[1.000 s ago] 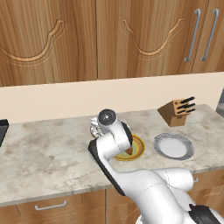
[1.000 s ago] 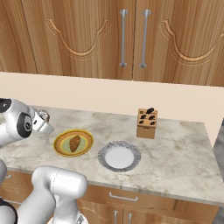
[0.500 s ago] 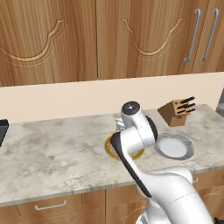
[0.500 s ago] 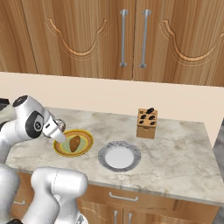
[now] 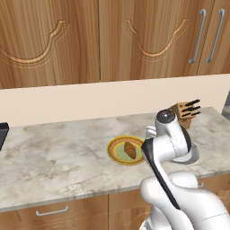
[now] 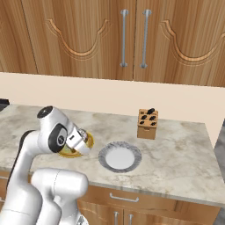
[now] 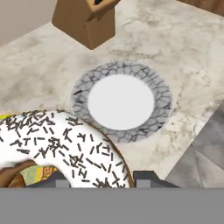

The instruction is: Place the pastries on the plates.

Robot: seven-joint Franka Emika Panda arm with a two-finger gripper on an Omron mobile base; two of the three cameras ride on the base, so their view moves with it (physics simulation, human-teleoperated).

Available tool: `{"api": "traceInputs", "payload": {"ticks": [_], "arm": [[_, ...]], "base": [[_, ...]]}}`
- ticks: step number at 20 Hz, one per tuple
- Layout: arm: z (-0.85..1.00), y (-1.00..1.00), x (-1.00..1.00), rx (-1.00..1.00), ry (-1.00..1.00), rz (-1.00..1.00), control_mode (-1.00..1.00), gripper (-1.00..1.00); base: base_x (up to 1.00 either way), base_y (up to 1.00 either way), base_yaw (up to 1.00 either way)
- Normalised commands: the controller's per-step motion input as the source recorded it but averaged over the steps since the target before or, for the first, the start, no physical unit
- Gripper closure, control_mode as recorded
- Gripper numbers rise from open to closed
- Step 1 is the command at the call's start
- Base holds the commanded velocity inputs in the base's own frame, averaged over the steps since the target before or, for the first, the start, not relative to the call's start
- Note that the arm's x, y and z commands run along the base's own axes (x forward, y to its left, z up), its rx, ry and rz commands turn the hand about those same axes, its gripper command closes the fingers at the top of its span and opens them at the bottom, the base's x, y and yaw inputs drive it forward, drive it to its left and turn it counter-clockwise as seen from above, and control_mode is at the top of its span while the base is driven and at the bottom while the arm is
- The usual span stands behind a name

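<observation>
Two plates on the desk: the yellow plate (image 5: 117, 152) at lower left and the grey-rimmed plate (image 6: 119, 157) at lower centre. Two pastries: one croissant (image 5: 130, 149) on the yellow plate, one doughnut (image 7: 57, 146) at lower left. One knife block (image 6: 147, 124), right of centre.

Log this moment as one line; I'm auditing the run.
gripper: shut on doughnut | croissant: on yellow plate | white plate: empty | next: likely doughnut to white plate

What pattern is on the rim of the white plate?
A grey rim with dark crackle-like lines around a plain white centre; the white plate shows it best in the hand view.
</observation>
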Motion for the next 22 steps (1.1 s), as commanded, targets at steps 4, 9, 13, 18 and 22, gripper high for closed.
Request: {"api": "traceInputs", "payload": {"ticks": [4,9,13,18,22], "arm": [[-0.08,-1.0,0.59,0.06,0.12,0.0,-1.0,1.0],[-0.48,-0.99,0.35,0.13,0.22,0.0,-1.0,1.0],[-0.45,-0.96,0.49,0.14,0.19,0.0,-1.0,1.0],[-0.6,-0.32,0.38,0.04,-0.12,0.0,-1.0,1.0],[-0.3,-0.08,0.23,0.05,-0.04,0.0,-1.0,1.0]], "base": [[0.0,0.0,0.0],[0.0,0.0,0.0],[0.0,0.0,0.0],[0.0,0.0,0.0],[0.0,0.0,0.0]]}}
